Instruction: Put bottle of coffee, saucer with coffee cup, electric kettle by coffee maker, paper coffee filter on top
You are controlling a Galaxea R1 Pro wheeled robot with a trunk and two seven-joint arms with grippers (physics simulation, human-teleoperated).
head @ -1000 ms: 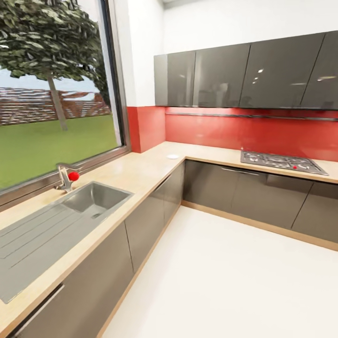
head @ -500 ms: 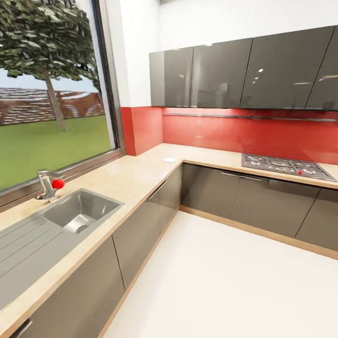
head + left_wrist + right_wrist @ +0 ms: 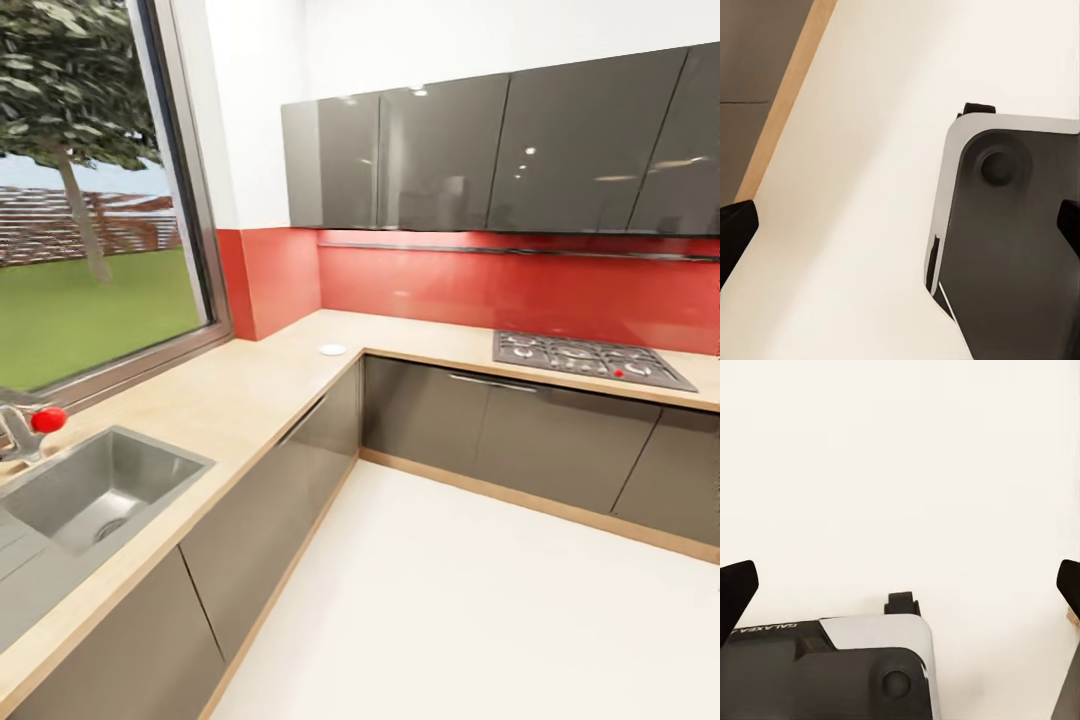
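Note:
The light wood kitchen countertop (image 3: 250, 390) runs in an L over dark grey cabinet fronts. At its corner lies a small flat white round plate, seemingly the saucer (image 3: 332, 349). The coffee maker, bottle of coffee, paper coffee filter, coffee cup and electric kettle are out of view. In the left wrist view my left gripper (image 3: 900, 229) is open, its dark fingertips (image 3: 735, 232) far apart over white floor. My right gripper (image 3: 904, 585) is open too, with fingertips (image 3: 739, 589) at both edges and nothing between them.
A steel sink (image 3: 100, 490) with a red-knobbed tap (image 3: 45, 420) sits at the left under a big window. A gas hob (image 3: 585, 358) lies on the far counter, dark wall cabinets (image 3: 480, 155) above. White floor (image 3: 450, 600) spreads ahead. My base (image 3: 1012, 247) shows below the grippers.
The camera has moved: the whole view has shifted, so the sink now sits at the picture's left edge and the counter corner looks a little nearer.

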